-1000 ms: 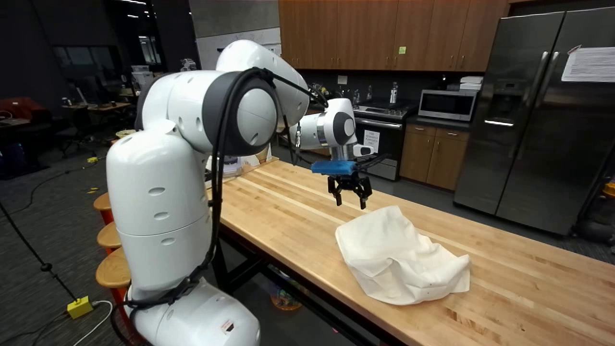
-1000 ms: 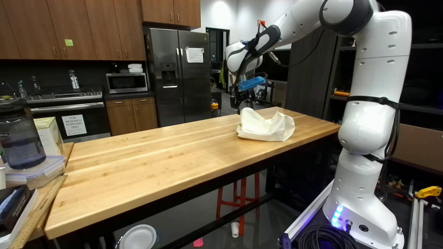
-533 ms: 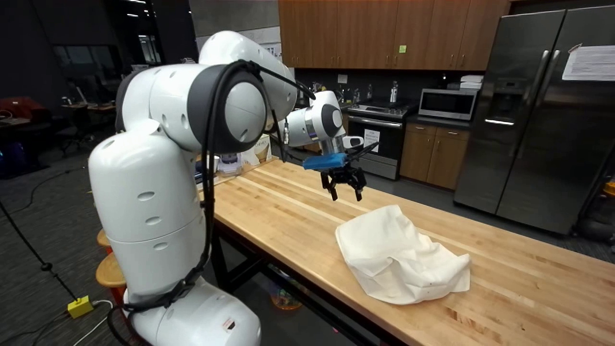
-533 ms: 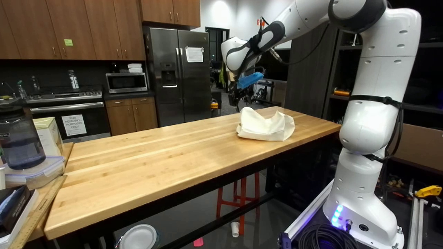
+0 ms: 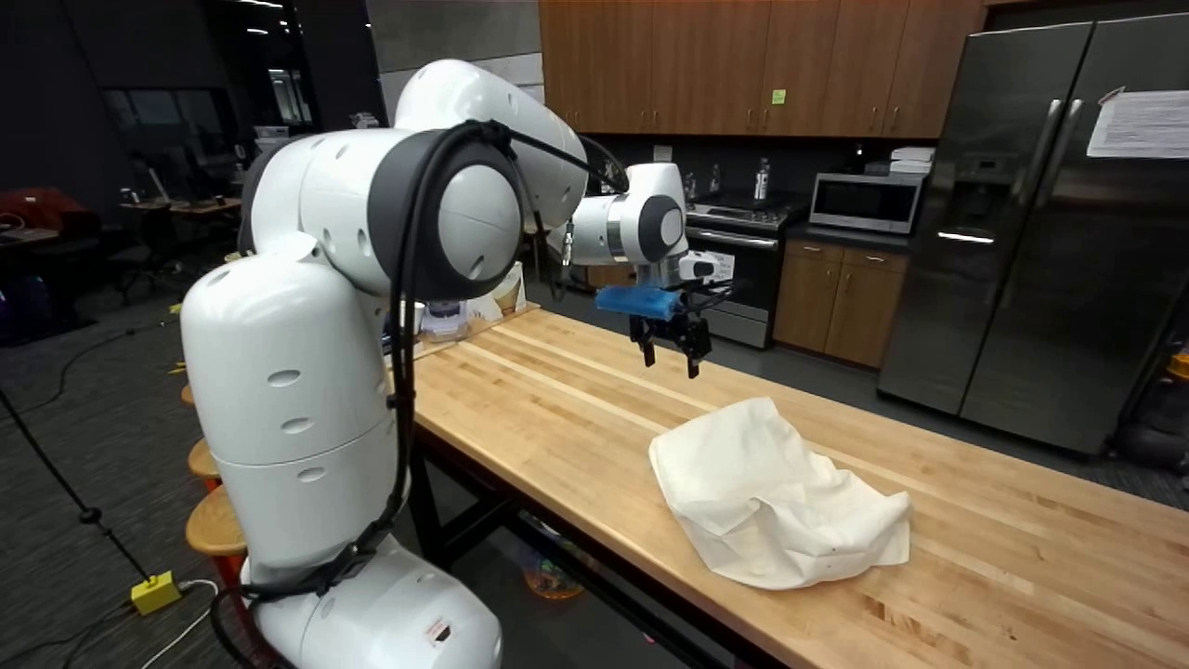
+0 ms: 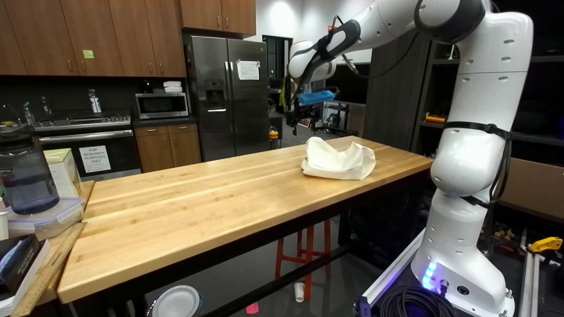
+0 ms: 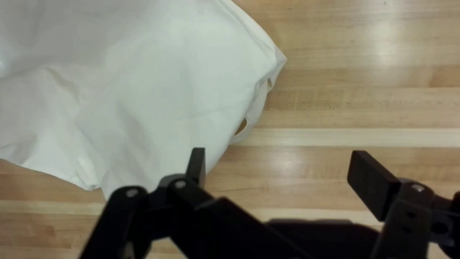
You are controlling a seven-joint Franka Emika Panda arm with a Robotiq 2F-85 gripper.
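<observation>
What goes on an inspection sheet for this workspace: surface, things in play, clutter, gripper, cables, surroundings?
Surface: wooden table, lighter and darker strips.
Things in play: off-white cloth, crumpled, lying on the table.
Clutter: jug on a lidded plastic box, ruler near it; white cup below table height.
Gripper: open, holding nothing, raised above the table near the cloth's edge.
Cables: black cable strapped along the arm; coiled cable beside the robot's base.
Surroundings: fridge, microwave, stove, stools.
</observation>
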